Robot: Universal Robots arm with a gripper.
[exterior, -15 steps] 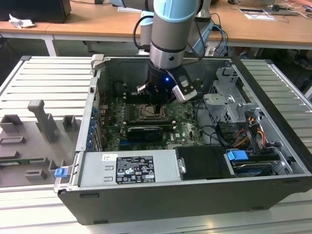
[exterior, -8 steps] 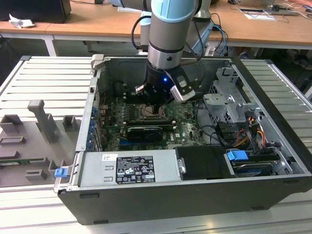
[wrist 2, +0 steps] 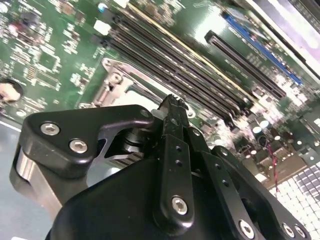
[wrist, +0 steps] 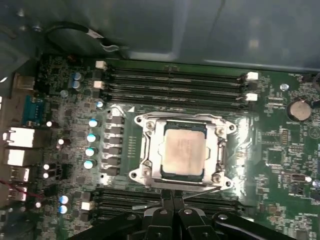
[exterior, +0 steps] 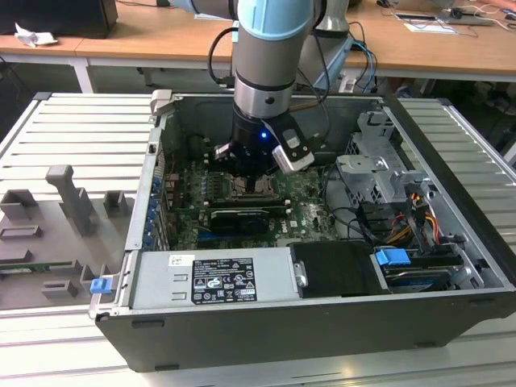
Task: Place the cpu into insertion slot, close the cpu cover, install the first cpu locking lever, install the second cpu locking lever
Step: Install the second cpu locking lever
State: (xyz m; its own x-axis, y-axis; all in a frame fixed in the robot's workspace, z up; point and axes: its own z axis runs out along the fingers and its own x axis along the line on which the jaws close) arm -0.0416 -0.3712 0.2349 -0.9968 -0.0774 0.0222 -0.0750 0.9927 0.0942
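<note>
Closest to your wrist cameras was the black gripper [wrist: 172, 200] itself, its fingers [wrist 2: 172, 117] pressed together with nothing between them, the tips down at the edge of the socket. Just past those tips, in the first wrist view, you could see the cpu [wrist: 184, 150] lying flat in the insertion slot [wrist: 150, 150], its pale metal top facing up. The cpu cover [wrist: 217, 150] lay folded down around the chip, its silvery frame ringing the bare centre. Whether either locking lever was hooked down could not be told. Long black memory slots [wrist: 175, 82] ran along the far side of the socket, and more ran on the near side by the fingers, all on the green motherboard [wrist: 280, 165].

In the exterior view your arm [exterior: 270, 48] reached straight down into the open computer case [exterior: 322, 322], with the gripper [exterior: 256, 179] low over the board. A grey power supply [exterior: 214, 278] sat along the case's front edge, and a blue clip [exterior: 393, 260] lay toward the exterior view's right.
</note>
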